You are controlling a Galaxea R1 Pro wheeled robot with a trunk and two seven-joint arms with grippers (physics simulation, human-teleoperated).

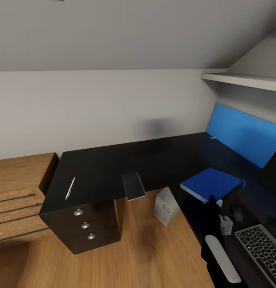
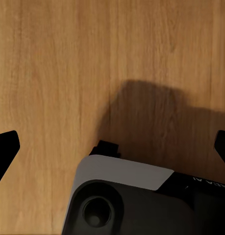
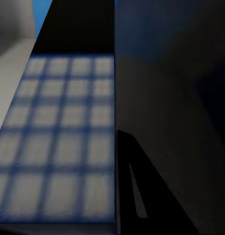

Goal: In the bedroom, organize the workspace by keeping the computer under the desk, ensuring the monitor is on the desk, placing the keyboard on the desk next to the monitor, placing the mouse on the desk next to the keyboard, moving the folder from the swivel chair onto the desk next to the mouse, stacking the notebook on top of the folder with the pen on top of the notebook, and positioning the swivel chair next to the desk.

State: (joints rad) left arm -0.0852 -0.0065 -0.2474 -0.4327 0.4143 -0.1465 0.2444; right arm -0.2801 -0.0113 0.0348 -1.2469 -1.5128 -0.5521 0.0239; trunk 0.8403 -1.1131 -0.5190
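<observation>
Seemingly at the folder-placing stage: blue folder [image 1: 212, 183] held in the right gripper, over the right wing of the L-shaped tabletop [image 1: 97, 168]. Keyboard [image 1: 261, 250] on the same wing, nearer the robot; folder seen close up from the right wrist as a pale grid with blue lines. Possibly the mouse as a dim lump between folder and keyboard, too murky to confirm.

Next, by judgement: set the folder down, then fetch the notebook [image 1: 133, 186], sitting tilted at the inner front edge of the left wing, partly hanging over the floor and well apart from the folder. After that, the pen [image 1: 69, 188], lying further left on the same wing, above the black drawers [image 1: 85, 225]. Calls for turning or rolling leftward first, with both items far from either gripper. Calls too for a careful pinch on the notebook: thin, slanted, likely to slip off the edge if nudged.

Left gripper [image 2: 112, 147] with fingers wide apart, holding nothing, pointing down at the wooden floor [image 2: 53, 73]. Right gripper dark against dark tabletop, holding the folder.

Around: computer [image 1: 166, 206] standing askew on the floor in the inner corner of the L, near the notebook and worth avoiding with a low-swinging arm. Light wooden cabinet [image 1: 17, 192] beside the tabletop's far left end. Blue wall panel [image 1: 246, 134] behind the folder, white shelf [image 1: 246, 81] above.
</observation>
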